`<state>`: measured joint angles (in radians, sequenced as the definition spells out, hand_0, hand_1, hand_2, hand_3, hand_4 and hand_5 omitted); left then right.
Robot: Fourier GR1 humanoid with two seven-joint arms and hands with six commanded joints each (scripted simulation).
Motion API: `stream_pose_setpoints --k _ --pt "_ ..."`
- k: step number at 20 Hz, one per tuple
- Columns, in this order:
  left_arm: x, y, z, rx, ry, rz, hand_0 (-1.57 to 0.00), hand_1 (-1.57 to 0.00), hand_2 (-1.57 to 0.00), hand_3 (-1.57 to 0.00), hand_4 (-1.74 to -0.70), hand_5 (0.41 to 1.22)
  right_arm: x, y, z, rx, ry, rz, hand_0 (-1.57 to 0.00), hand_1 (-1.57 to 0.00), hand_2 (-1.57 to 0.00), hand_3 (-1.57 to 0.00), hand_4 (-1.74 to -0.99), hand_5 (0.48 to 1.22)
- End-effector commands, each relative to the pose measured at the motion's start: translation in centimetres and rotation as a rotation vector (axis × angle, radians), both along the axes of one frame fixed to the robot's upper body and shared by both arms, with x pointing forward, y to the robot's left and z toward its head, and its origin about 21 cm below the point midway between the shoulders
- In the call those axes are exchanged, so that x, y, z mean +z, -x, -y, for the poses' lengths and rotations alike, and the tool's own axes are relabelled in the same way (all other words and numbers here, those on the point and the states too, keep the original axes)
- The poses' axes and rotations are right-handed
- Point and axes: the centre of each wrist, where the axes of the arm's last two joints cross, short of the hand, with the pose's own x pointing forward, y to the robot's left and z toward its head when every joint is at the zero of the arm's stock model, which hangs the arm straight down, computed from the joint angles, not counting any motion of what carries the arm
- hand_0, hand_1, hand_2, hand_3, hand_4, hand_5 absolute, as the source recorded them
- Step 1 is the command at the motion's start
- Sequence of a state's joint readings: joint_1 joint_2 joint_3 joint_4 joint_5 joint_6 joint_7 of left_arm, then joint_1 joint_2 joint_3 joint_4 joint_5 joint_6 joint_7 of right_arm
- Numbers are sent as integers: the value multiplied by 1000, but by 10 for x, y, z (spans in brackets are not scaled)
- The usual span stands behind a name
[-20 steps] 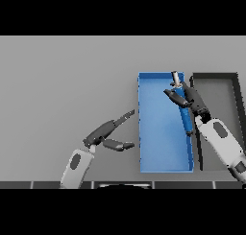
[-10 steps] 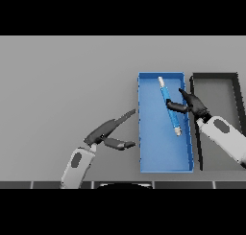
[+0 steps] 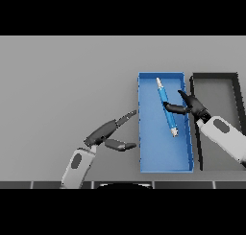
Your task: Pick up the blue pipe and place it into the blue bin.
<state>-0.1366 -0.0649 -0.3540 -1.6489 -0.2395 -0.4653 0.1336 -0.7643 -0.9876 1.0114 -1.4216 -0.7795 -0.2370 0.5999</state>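
The blue pipe (image 3: 166, 106) lies flat inside the blue bin (image 3: 159, 155), slanting from upper left to lower right, with pale ends. My right hand (image 3: 188, 104) hovers at the bin's right wall, just right of the pipe, with fingers spread and nothing held. On the table left of the bin, my left hand (image 3: 108, 133) rests open with straight fingers pointing toward the bin's left wall.
A black bin (image 3: 215, 80) stands directly right of the blue bin, their walls almost touching. My right forearm (image 3: 225, 138) crosses over the black bin's lower part.
My right hand has let go of the pipe, which dropped flat into the blue bin. The hand has stayed in about the same place. The left hand has barely moved.
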Motion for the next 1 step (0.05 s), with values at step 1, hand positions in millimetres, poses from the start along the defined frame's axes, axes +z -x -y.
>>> stream_pose_setpoints --k 1 --pt "-1 2 -3 3 1 4 1 1 1 1 -885 431 3 0 -1 -5 -9 1 -6 -5 -5 -3 -1022 643"
